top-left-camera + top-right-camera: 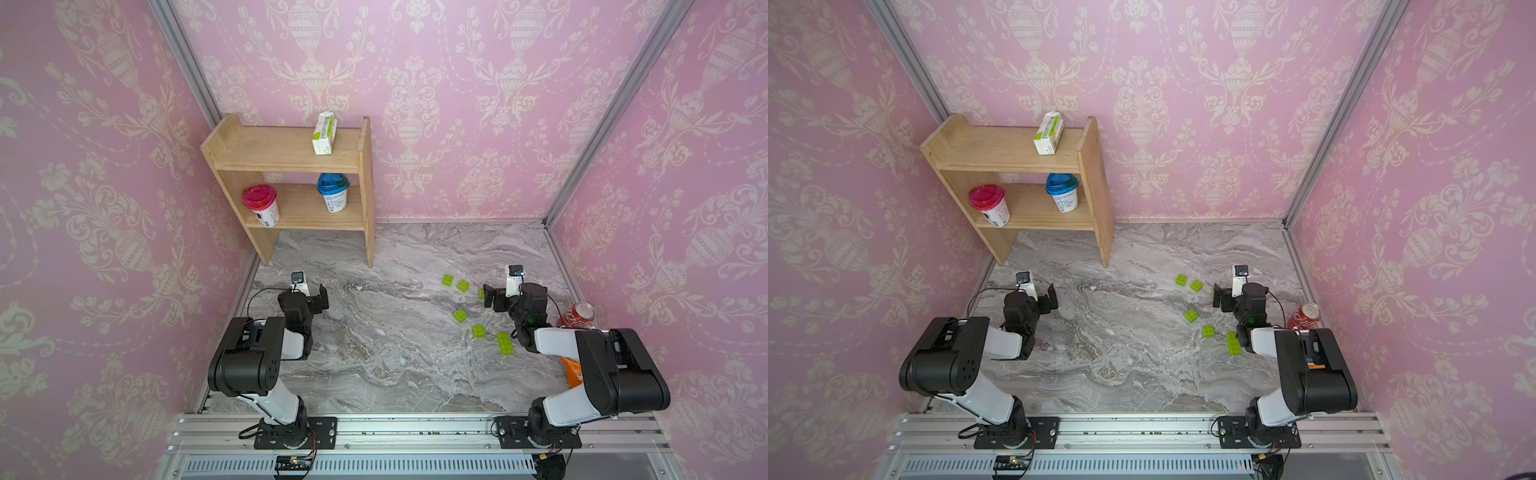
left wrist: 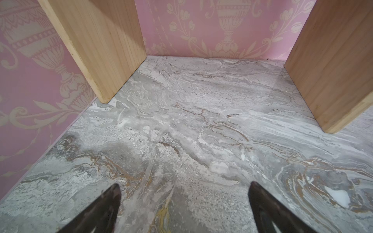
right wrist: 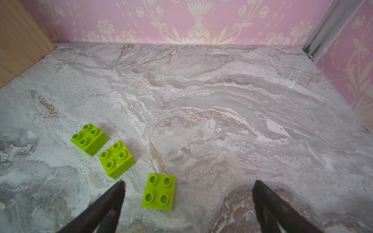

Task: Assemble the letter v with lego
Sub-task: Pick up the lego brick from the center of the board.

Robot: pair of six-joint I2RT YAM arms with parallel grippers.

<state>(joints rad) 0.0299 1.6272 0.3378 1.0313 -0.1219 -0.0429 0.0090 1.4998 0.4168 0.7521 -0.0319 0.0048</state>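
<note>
One lego brick (image 3: pixel 159 191) | between spread right jaws | two bricks (image 3: pixel 116 158) just beyond

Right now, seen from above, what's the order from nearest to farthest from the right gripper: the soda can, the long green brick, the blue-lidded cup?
1. Long green brick, close by the right gripper, robot's side.
2. Soda can, farther off, to the right.
3. Blue-lidded cup, far left, on the shelf's lower board.
</note>
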